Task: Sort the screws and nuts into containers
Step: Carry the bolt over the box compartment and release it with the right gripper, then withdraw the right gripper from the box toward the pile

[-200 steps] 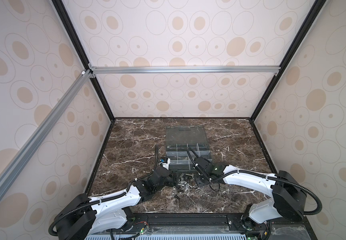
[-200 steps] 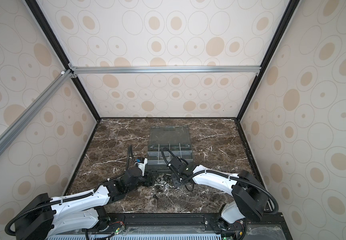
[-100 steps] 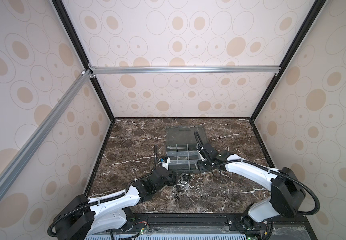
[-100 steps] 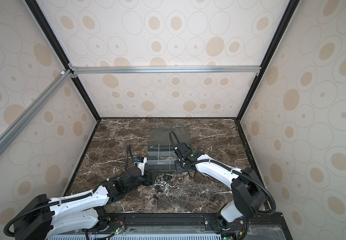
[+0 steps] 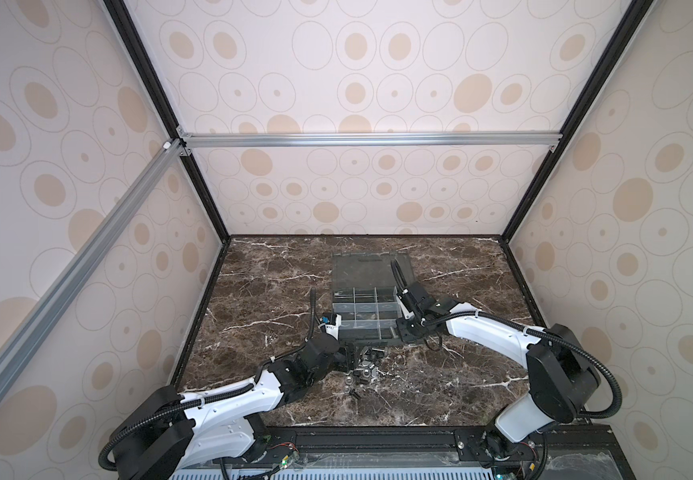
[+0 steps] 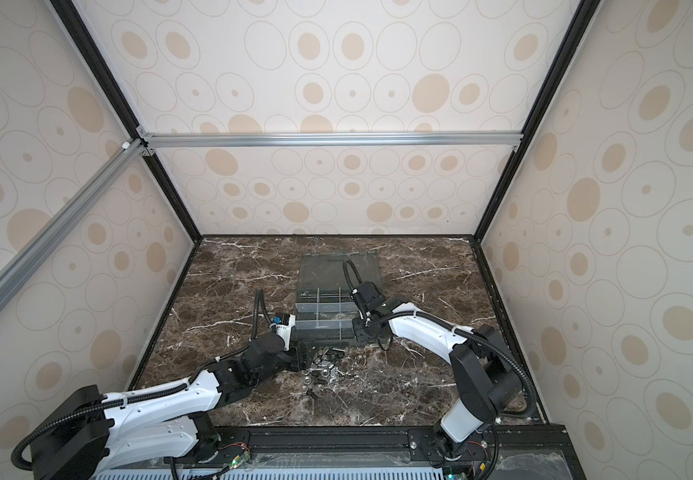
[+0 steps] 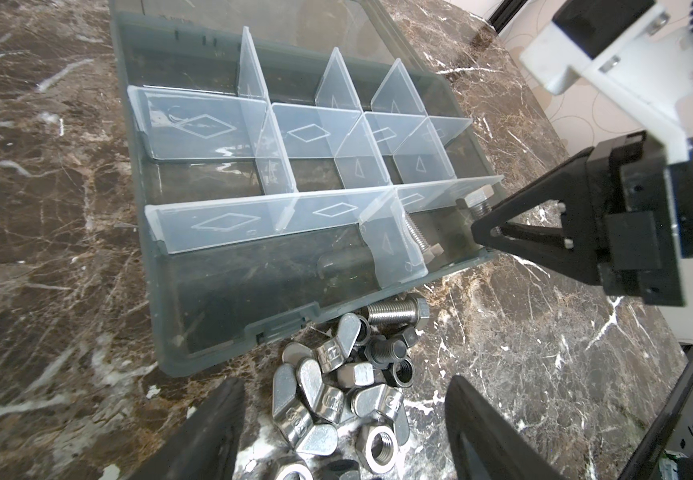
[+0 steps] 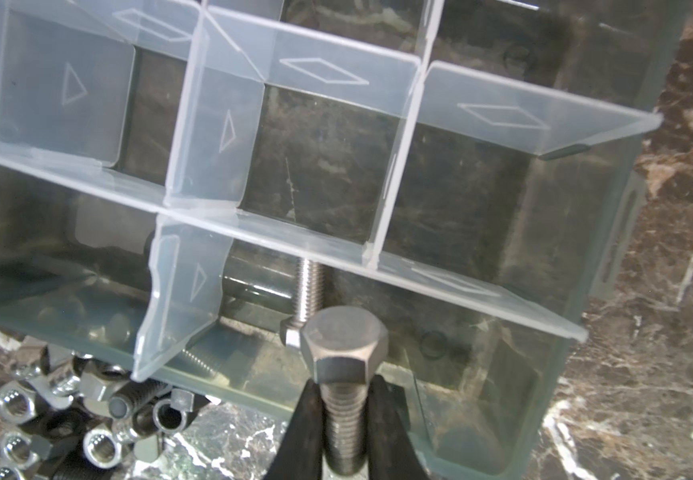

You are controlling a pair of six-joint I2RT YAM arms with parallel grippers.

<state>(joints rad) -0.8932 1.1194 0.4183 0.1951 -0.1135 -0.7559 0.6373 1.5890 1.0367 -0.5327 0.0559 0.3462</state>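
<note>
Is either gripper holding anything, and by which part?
Right gripper pinches a silver screw by its threaded shaft, below the head; left gripper holds nothing.

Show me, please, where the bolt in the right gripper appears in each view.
Both top views: too small to see; the right gripper marks it.
Left wrist: bolt head at that gripper's tip.
Right wrist: bolt between the fingers.
Shared landmark: the grey box's near right corner.

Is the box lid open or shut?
Open: the clear hinged lid lies flat behind the dark grey plastic organizer box, leaving it uncovered.
</note>
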